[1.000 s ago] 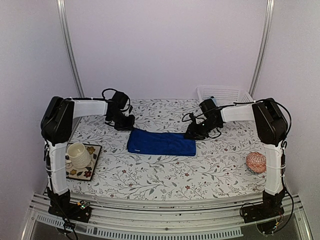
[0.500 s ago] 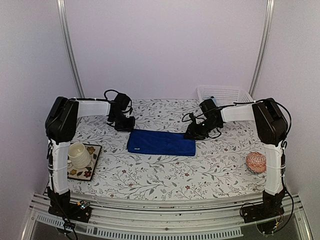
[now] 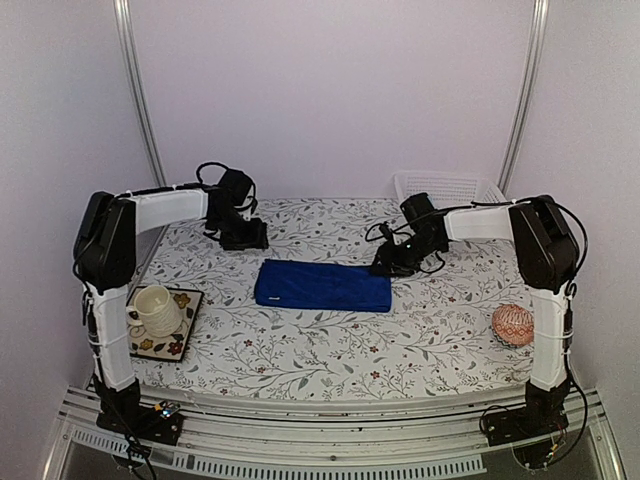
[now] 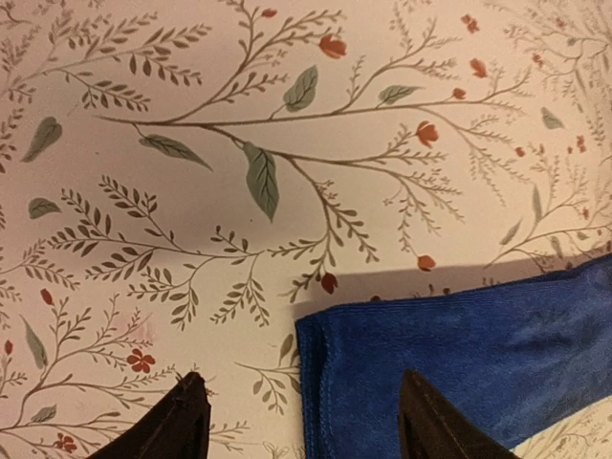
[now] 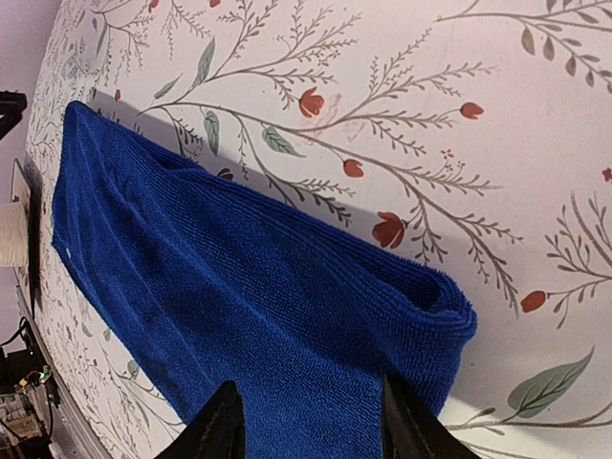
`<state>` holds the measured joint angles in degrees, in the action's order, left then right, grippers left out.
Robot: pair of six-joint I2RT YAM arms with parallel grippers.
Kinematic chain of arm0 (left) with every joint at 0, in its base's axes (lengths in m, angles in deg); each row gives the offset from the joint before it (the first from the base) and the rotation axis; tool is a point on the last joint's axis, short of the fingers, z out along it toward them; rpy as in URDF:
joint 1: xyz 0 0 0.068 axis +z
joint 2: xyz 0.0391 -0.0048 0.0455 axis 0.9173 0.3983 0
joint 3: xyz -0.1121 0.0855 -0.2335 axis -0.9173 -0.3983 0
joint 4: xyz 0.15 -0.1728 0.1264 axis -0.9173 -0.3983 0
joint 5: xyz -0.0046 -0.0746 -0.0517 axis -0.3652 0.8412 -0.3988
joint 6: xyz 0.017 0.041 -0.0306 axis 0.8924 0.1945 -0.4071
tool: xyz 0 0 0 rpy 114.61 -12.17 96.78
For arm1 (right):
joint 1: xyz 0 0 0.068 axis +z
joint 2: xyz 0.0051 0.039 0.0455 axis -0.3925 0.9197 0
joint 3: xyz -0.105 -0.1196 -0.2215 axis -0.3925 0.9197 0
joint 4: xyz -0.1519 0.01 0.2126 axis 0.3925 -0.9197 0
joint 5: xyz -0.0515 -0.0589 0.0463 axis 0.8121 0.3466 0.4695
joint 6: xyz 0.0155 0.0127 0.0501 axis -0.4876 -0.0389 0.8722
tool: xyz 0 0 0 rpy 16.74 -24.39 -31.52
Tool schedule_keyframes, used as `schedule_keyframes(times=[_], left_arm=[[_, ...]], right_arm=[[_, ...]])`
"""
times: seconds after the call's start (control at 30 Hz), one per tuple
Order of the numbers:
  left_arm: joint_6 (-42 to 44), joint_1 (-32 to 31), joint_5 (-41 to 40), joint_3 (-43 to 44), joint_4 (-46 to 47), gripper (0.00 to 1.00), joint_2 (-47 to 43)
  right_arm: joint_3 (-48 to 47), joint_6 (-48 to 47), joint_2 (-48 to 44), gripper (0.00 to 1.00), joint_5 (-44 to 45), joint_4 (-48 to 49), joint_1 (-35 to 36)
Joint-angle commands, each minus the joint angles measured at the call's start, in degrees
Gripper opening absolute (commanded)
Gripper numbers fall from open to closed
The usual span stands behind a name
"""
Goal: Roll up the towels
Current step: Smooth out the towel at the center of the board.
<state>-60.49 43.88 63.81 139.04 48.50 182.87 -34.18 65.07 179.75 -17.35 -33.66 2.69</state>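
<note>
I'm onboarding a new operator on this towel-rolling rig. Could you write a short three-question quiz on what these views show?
1. True or false: the royal-blue towel is already rolled into a cylinder.
2. Multiple choice: in the left wrist view, the left gripper is A) open, by the towel's corner; B) shut on the towel; C) shut, far from the towel.
3. Fill in: the pink-red ball lies on the robot's ___ side.

Key: 1 false, it lies folded flat; 2 A; 3 right.
</note>
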Motion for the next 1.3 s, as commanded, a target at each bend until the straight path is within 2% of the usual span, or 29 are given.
schedule_keyframes(times=[0.0, 0.17, 0.3, 0.47, 0.77, 1.27], left_arm=[[-0.76, -0.26, 6.42, -2.64, -3.12, 0.68, -7.08], [-4.62, -2.06, 12.10, -11.58, -4.45, 0.67, -13.75], [-7.75, -3.72, 16.00, -16.13, -3.31, 0.66, -15.61], [-8.54, -5.69, 16.93, -15.73, -2.94, 0.64, -13.74], [-8.66, -6.06, 15.67, -15.80, -1.94, 0.51, -10.59], [-7.92, -6.00, 12.36, -15.49, -0.84, 0.47, -6.12]], right_arm=[[-1.94, -1.63, -3.42, 0.50, 1.23, -2.48, -0.85], [-1.89, -1.99, -3.02, 0.50, 1.09, -3.05, -1.02], [-1.61, -1.95, -2.44, 0.49, 0.34, -2.45, -1.04], [-1.11, -2.33, -1.23, 0.50, 0.55, -2.28, -1.01], [-0.43, -2.03, -0.49, 0.50, 0.08, -1.16, -1.01], [-0.30, -1.90, 0.08, 0.49, -0.50, -1.11, -1.02]])
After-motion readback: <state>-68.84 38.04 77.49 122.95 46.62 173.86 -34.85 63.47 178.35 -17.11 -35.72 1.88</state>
